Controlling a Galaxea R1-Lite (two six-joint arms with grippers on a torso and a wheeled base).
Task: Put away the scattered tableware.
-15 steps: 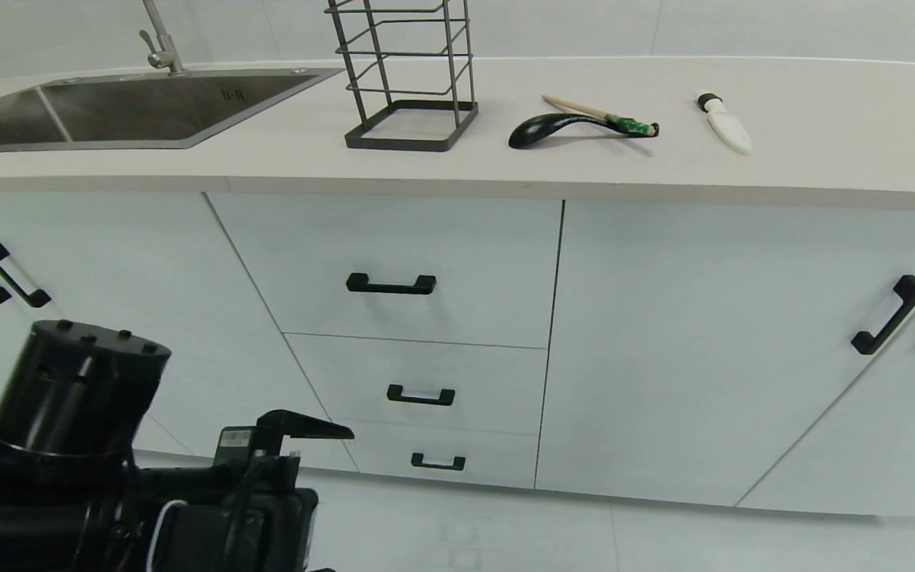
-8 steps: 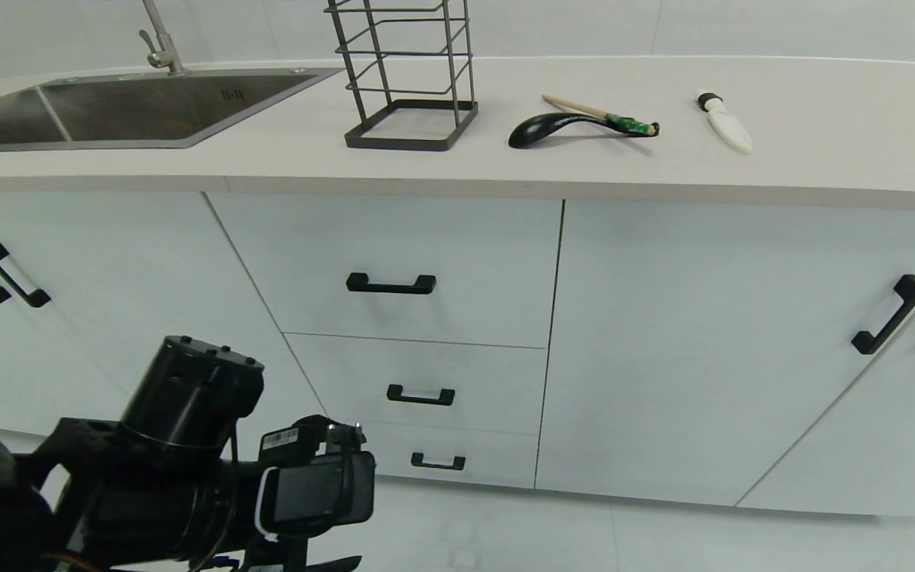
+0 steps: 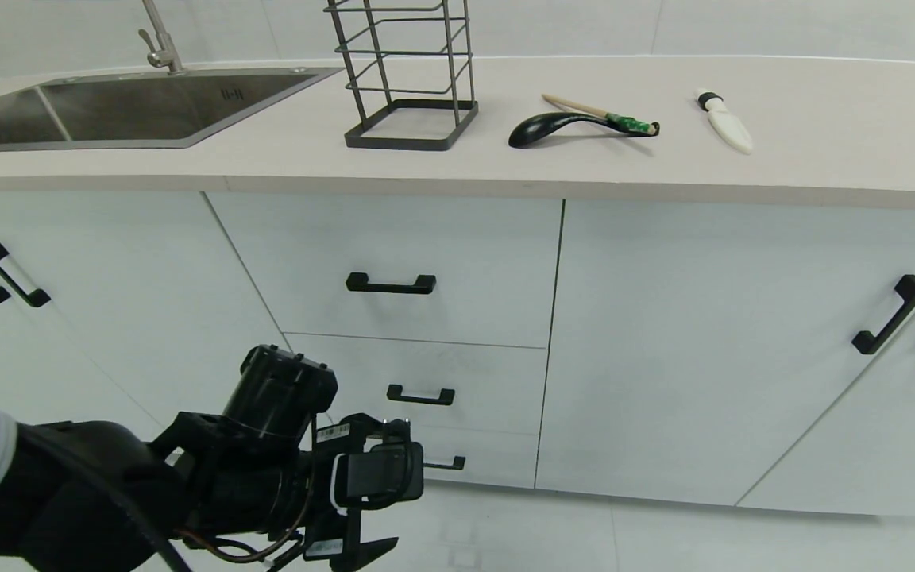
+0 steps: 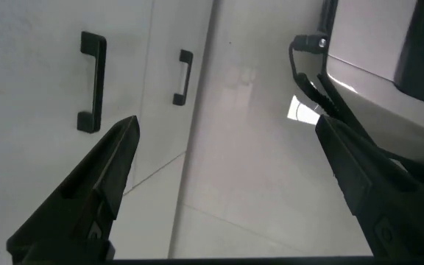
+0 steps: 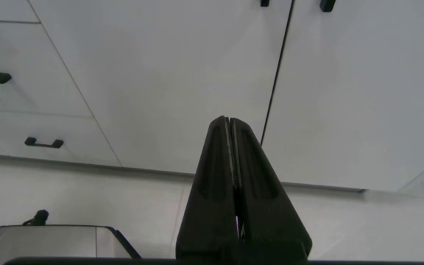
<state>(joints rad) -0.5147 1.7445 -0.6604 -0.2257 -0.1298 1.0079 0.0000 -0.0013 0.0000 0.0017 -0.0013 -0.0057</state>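
**A:** How did the left claw (image 4: 223,140) stand?

**B:** It hung low in front of the drawers, near the bottom drawer handle (image 3: 453,463). Its two fingers (image 4: 87,199) were spread wide. It gripped nothing and touched nothing.

**A:** And on the counter (image 3: 823,159), starting from the left?

**B:** The sink (image 3: 68,145) and its faucet (image 3: 157,40) sat at the far left. Just beside the sink stood the wire rack (image 3: 408,79), upright. To the right of the rack lay the black spoon (image 3: 541,129), with its bowl toward the rack. A wooden stick (image 3: 577,105) with a green end lay just behind the spoon, and the green end met the tip of the spoon's handle. Farther right, apart from both, lay the white utensil (image 3: 727,125), which had a black band at its far end.

**A:** So where was the tableware, relative to the rack?

**B:** All three pieces lay loose on the counter, outside the rack and to its right.

**A:** And the right claw (image 5: 229,125)?

**B:** It was pressed together, finger against finger, and pinched nothing. It pointed toward the white cabinet doors (image 5: 160,73), near the seam between two of them, without touching them.
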